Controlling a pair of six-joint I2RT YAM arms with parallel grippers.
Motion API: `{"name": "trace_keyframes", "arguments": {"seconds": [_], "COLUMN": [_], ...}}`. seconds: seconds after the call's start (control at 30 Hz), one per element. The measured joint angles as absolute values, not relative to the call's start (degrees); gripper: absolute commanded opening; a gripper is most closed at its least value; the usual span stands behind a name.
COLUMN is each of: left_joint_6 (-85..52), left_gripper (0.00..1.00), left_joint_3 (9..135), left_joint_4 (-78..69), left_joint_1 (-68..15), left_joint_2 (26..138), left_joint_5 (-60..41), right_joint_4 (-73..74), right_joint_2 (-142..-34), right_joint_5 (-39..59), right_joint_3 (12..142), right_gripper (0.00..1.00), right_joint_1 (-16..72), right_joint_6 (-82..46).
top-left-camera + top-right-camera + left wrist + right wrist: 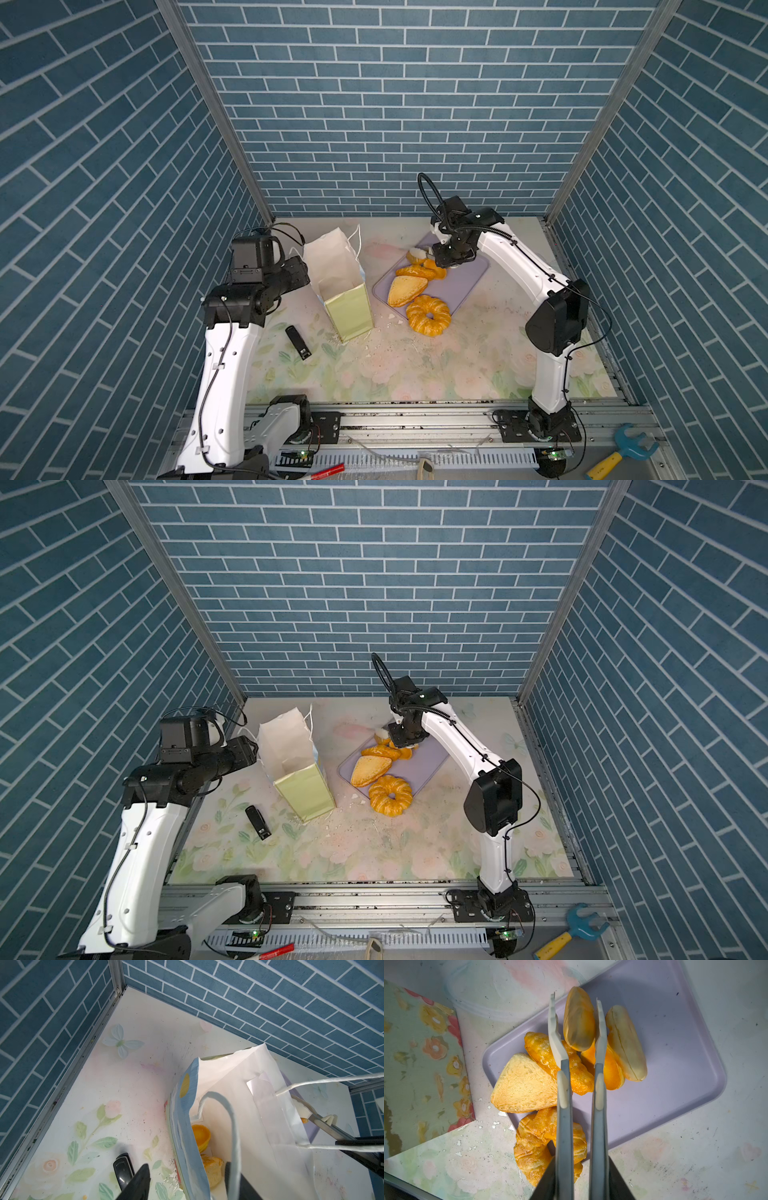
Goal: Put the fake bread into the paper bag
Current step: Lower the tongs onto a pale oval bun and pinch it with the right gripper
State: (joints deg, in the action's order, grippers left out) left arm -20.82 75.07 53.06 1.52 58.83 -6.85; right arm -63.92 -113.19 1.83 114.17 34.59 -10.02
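Left wrist alone shows perhaps two buns [200, 1136] inside paper bag [232, 1072].

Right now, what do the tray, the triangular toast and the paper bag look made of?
Tray: probably plastic, smooth lavender with a soft sheen; moulded rounded rim.
Triangular toast: likely foam or soft plastic, matte; porous crumb-like surface with painted-looking browning.
Paper bag: paper; creased white inside, slightly glossy green side.
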Motion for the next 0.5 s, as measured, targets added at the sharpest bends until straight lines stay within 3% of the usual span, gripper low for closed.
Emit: {"name": "trace_keyframes", "arguments": {"seconds": [0.5], "left_joint_6": [-21.21], "left_gripper": [0.62], "left_joint_3": [74.32], "left_joint_4": [53.23], "left_joint_1": [1.52], "left_joint_2": [57.56], "left_joint_5": [-6.85], "right_joint_4": [-62.06], "right_joint_2": [-111.94], "right_joint_5": [1.02], "right_joint_3": [112.42], "right_gripper": [0.12], "right_joint_1": [34.59], "right_joint_6": [-10.22]}}
